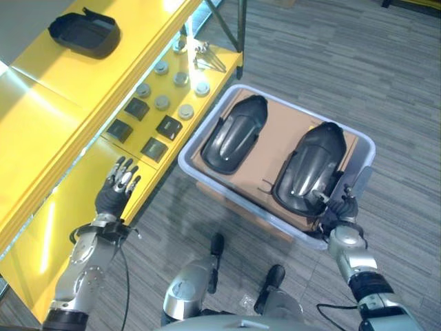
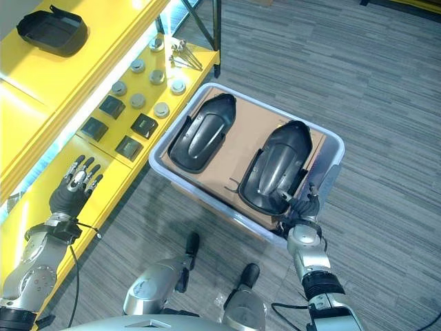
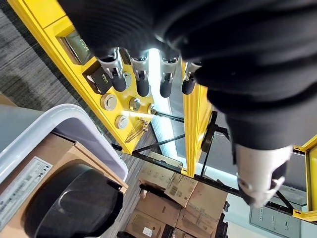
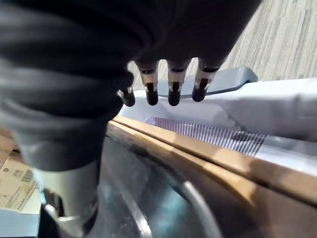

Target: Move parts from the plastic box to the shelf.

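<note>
I see two glossy black plastic parts (image 1: 311, 167) lying on matt brown cardboard (image 1: 274, 134) inside a smooth, pale translucent plastic box (image 1: 186, 160). The shelf (image 1: 65, 79) looks like shiny yellow painted metal; the floor (image 1: 344, 62) is rough grey carpet.

Two black parts (image 1: 236, 135) in plastic box (image 1: 201, 128)

No text can be read. A white label (image 3: 24, 186) lies on the cardboard sheet (image 3: 64, 161) inside the plastic box (image 3: 59, 121), its print too small to make out. Small labels sit on the cardboard cartons (image 3: 171, 191) beyond the end of the shelf (image 3: 54, 42), equally illegible. Another printed label (image 4: 15, 181) shows beside the right hand (image 4: 74, 99).
</note>
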{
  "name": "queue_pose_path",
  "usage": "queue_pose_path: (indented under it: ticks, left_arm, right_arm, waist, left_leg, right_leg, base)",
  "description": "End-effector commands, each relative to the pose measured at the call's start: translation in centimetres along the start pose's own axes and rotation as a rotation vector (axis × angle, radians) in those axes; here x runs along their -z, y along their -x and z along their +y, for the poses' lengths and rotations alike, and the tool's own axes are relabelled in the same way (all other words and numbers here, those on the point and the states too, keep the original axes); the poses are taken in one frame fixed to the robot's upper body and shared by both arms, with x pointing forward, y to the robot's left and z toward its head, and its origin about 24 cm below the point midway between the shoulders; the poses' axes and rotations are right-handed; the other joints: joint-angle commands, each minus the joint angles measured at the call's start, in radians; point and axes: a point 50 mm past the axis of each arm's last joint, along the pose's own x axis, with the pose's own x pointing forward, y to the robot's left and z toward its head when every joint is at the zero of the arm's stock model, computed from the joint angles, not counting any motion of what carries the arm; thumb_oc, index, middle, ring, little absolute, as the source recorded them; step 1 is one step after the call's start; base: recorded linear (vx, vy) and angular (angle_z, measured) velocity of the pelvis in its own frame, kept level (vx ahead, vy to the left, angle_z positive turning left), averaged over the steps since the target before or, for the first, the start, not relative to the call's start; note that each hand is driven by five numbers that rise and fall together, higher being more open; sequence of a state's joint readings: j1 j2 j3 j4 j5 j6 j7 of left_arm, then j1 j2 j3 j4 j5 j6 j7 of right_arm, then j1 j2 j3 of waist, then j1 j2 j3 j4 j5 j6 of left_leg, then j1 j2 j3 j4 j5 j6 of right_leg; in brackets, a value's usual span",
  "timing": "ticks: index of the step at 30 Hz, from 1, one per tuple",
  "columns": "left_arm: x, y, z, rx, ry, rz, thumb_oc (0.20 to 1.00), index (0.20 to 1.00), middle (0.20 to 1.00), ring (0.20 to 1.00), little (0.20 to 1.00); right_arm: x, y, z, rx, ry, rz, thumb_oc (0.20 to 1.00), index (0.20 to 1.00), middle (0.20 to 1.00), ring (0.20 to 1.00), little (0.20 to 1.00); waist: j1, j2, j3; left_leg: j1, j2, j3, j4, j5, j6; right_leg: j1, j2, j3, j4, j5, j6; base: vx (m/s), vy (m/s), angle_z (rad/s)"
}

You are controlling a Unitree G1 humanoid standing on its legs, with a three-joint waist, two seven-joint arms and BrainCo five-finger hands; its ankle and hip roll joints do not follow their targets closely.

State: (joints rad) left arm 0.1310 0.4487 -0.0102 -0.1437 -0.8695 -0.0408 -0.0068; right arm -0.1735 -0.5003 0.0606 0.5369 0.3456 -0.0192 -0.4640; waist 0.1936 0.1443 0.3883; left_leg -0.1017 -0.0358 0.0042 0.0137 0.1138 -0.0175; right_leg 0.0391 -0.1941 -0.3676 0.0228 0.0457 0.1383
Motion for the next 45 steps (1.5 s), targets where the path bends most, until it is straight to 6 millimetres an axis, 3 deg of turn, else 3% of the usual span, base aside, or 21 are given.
queue_pose_path:
  ticks: [1, 7, 8, 9, 10, 12, 13, 24, 31, 38, 45]
  left_arm:
    - [-0.8, -0.2, -0.6, 0.029, 0.010, -0.074, 1.000, 1.000, 1.000, 1.000, 1.000]
    - [-0.7, -0.3, -0.8, 0.031, 0.011, -0.081, 1.000, 1.000, 1.000, 1.000, 1.000]
    - [-0.7, -0.3, -0.9, 0.036, 0.012, -0.082, 1.000, 1.000, 1.000, 1.000, 1.000]
    - [-0.7, -0.4, -0.9, 0.037, 0.010, -0.084, 1.000, 1.000, 1.000, 1.000, 1.000]
    - [-0.7, -0.4, -1.0, 0.037, 0.011, -0.085, 1.000, 1.000, 1.000, 1.000, 1.000]
    - [-0.7, -0.4, -1.0, 0.039, 0.018, -0.088, 1.000, 1.000, 1.000, 1.000, 1.000]
    - [-0.7, -0.5, -1.0, 0.039, 0.018, -0.090, 1.000, 1.000, 1.000, 1.000, 1.000]
    - [-0.9, -0.5, -0.8, 0.034, 0.019, -0.092, 1.000, 1.000, 1.000, 1.000, 1.000]
    - [-1.3, -0.4, -0.9, 0.059, -0.003, -0.103, 1.000, 1.000, 1.000, 1.000, 1.000]
    - [-2.4, 0.3, -1.1, 0.124, -0.032, -0.124, 1.000, 1.000, 1.000, 1.000, 1.000]
    - [-2.5, -0.5, -2.9, 0.254, -0.059, -0.093, 1.000, 1.000, 1.000, 1.000, 1.000]
  right_arm:
    - [0.5, 0.0, 0.2, -0.012, 0.096, -0.003, 1.000, 1.000, 1.000, 1.000, 1.000]
    - [2.7, 0.1, -0.4, -0.012, 0.166, 0.067, 1.000, 1.000, 1.000, 1.000, 1.000]
    - [3.1, 0.1, -0.6, -0.003, 0.166, 0.080, 0.856, 0.856, 0.856, 0.856, 0.856]
    - [3.2, 0.0, -0.8, 0.001, 0.156, 0.081, 0.548, 0.548, 0.548, 0.548, 0.548]
    - [3.2, 0.0, -0.8, 0.001, 0.155, 0.079, 0.511, 0.511, 0.511, 0.511, 0.511]
    - [2.8, -0.2, -0.9, 0.002, 0.155, 0.061, 0.219, 0.219, 0.219, 0.219, 0.219]
    - [2.6, -0.3, -0.9, 0.003, 0.152, 0.053, 0.200, 0.200, 0.200, 0.200, 0.200]
    - [-0.1, -1.2, -1.5, 0.011, 0.082, -0.056, 0.200, 0.200, 0.200, 0.200, 0.200]
    - [-3.9, -1.4, -1.9, 0.067, -0.022, -0.216, 0.200, 0.200, 0.200, 0.200, 0.200]
    - [-9.5, 0.7, -2.7, 0.081, -0.138, -0.485, 0.200, 0.200, 0.200, 0.200, 0.200]
    - [-11.5, 2.5, -1.8, 0.011, -0.144, -0.595, 0.200, 0.200, 0.200, 0.200, 0.200]
  waist:
    - [0.006, -0.042, -0.017]
    - [0.006, -0.041, -0.008]
    - [0.008, -0.040, -0.005]
    - [0.008, -0.039, -0.004]
    - [0.008, -0.039, -0.003]
    - [0.008, -0.037, 0.000]
    - [0.008, -0.037, 0.002]
    - [0.005, -0.034, 0.009]
    - [0.004, -0.040, 0.010]
    - [-0.015, -0.062, -0.033]
    - [-0.039, -0.089, -0.114]
  left_leg:
    - [-0.060, 0.052, 0.030, 0.124, -0.121, -0.046]
    - [-0.067, 0.054, 0.029, 0.129, -0.119, -0.047]
    - [-0.072, 0.054, 0.028, 0.131, -0.118, -0.047]
    - [-0.076, 0.054, 0.028, 0.133, -0.117, -0.048]
    - [-0.077, 0.054, 0.028, 0.134, -0.117, -0.048]
    - [-0.082, 0.054, 0.027, 0.135, -0.116, -0.047]
    - [-0.083, 0.053, 0.027, 0.135, -0.116, -0.047]
    - [-0.090, 0.053, 0.026, 0.135, -0.112, -0.044]
    - [-0.077, 0.052, 0.026, 0.124, -0.111, -0.038]
    - [-0.018, 0.059, 0.038, 0.113, -0.126, -0.028]
    - [0.062, 0.078, 0.067, 0.087, -0.137, -0.033]
  right_leg:
    - [-0.066, -0.073, 0.014, 0.002, 0.027, 0.040]
    - [-0.069, -0.073, 0.016, 0.005, 0.028, 0.037]
    - [-0.073, -0.074, 0.016, 0.006, 0.029, 0.037]
    - [-0.076, -0.074, 0.015, 0.007, 0.030, 0.036]
    - [-0.077, -0.074, 0.015, 0.008, 0.030, 0.036]
    - [-0.083, -0.075, 0.016, 0.010, 0.030, 0.036]
    - [-0.085, -0.075, 0.017, 0.011, 0.030, 0.036]
    - [-0.099, -0.076, 0.020, 0.017, 0.034, 0.036]
    - [-0.090, -0.071, 0.017, 0.012, 0.036, 0.037]
    - [-0.044, -0.062, 0.021, 0.007, 0.025, 0.042]
    - [0.014, -0.045, 0.033, -0.013, 0.017, 0.047]
  base:
    - [0.00, 0.000, 0.00]
    - [0.00, 0.000, 0.00]
    - [0.00, 0.000, 0.00]
    - [-0.03, -0.003, 0.00]
    - [-0.03, 0.003, 0.01]
    - [-0.02, 0.004, 0.00]
    - [0.00, 0.000, 0.00]
    - [0.00, 0.000, 0.00]
    - [0.00, 0.000, 0.00]
    - [0.05, -0.012, 0.01]
    - [0.08, -0.031, -0.05]
